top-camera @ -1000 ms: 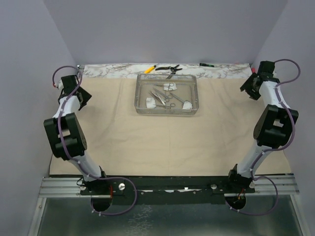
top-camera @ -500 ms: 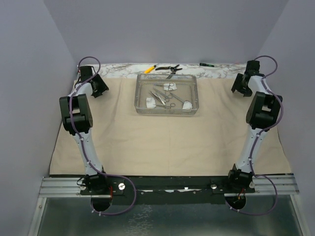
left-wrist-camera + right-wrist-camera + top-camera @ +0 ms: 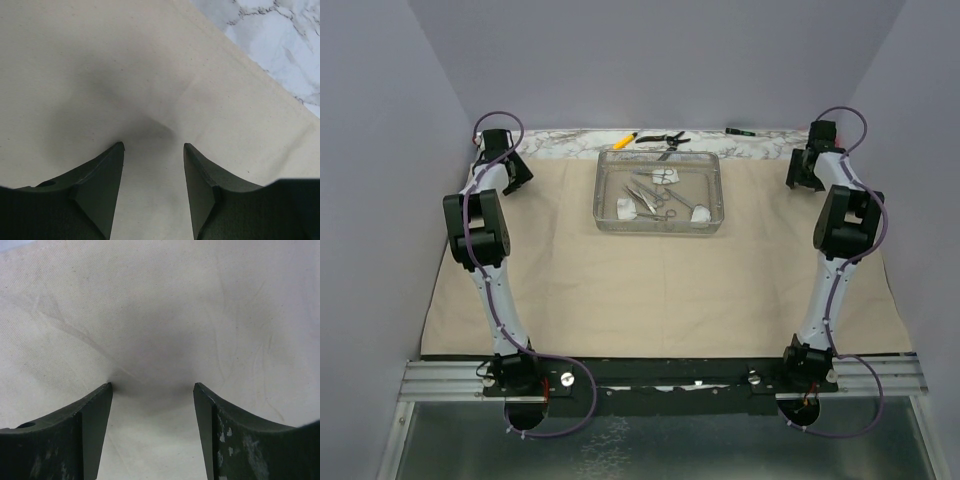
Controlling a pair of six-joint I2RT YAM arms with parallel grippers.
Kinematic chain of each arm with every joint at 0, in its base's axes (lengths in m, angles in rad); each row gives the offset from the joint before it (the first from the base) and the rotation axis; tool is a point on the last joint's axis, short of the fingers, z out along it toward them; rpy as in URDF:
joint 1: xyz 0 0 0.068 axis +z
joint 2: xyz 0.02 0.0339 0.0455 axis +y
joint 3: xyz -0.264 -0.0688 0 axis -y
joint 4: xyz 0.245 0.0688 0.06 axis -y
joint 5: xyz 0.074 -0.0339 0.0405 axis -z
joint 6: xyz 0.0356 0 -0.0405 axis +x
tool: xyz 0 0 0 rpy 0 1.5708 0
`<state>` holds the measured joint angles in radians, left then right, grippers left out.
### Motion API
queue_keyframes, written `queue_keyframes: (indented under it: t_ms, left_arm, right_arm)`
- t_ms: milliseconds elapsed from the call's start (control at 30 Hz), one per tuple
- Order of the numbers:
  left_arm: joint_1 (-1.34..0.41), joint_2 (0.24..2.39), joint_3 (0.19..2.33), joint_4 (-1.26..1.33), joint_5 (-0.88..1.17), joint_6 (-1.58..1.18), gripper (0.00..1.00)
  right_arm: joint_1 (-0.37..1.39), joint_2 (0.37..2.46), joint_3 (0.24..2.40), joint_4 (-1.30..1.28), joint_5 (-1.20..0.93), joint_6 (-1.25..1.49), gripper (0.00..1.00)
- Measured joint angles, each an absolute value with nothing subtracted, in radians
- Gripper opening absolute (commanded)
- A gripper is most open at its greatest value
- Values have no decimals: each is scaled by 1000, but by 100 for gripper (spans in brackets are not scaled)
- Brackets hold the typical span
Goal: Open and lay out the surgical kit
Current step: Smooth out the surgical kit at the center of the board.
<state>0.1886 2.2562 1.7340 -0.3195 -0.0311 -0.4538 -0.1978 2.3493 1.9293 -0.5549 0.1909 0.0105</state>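
Beige cloth wrap (image 3: 650, 290) lies spread flat over the marble worktop (image 3: 560, 143). Metal mesh tray (image 3: 658, 231) stands on the cloth's far middle, holding steel clamps (image 3: 650, 195) and white gauze balls (image 3: 626, 208). Left fingers (image 3: 95, 190) are spread, tips low at the cloth near its far left edge. Right fingers (image 3: 90, 425) are spread likewise near the far right edge. Only cloth shows between each pair; contact cannot be confirmed.

Plain lavender walls (image 3: 650, 60) on three sides; marble-pattern tabletop (image 3: 550, 143) at far edge; aluminium rail (image 3: 430, 378) near edge.
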Motion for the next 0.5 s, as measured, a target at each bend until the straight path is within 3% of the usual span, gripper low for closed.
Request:
queue_keyframes:
  t_ms: [500]
  left_arm:
    - [204, 2357, 1938, -476, -124, -440, 55]
  right_arm:
    - [-183, 2403, 2037, -589, 296, -7, 68]
